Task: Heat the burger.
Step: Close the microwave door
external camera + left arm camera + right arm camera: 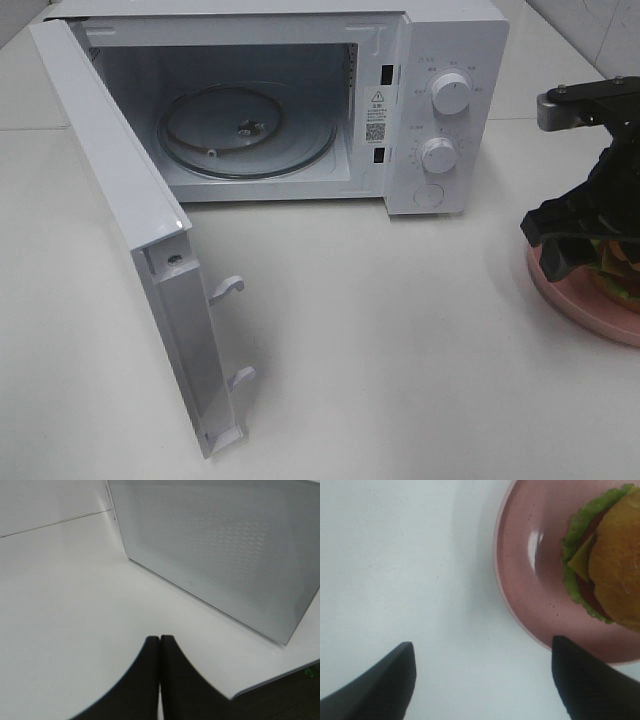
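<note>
Microwave (300, 110): white, boxy, door open, glass turntable (245, 130), two round dials; label print unreadable.
Burger (612, 560): golden bun, frilly lettuce, on glossy pink plate (530, 580).
Right gripper (482, 677): jaws apart.
Left gripper (160, 640): jaws together.

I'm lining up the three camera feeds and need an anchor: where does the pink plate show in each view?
Exterior high: pink plate at the right edge, partly hidden by the right arm.
Left wrist: not in view.
Right wrist: plate fills the upper right, one fingertip over its rim.
Shared landmark: the burger on it.

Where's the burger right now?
The burger sits on the pink plate at the right edge of the high view, right of the open microwave, under the right tool.
</note>
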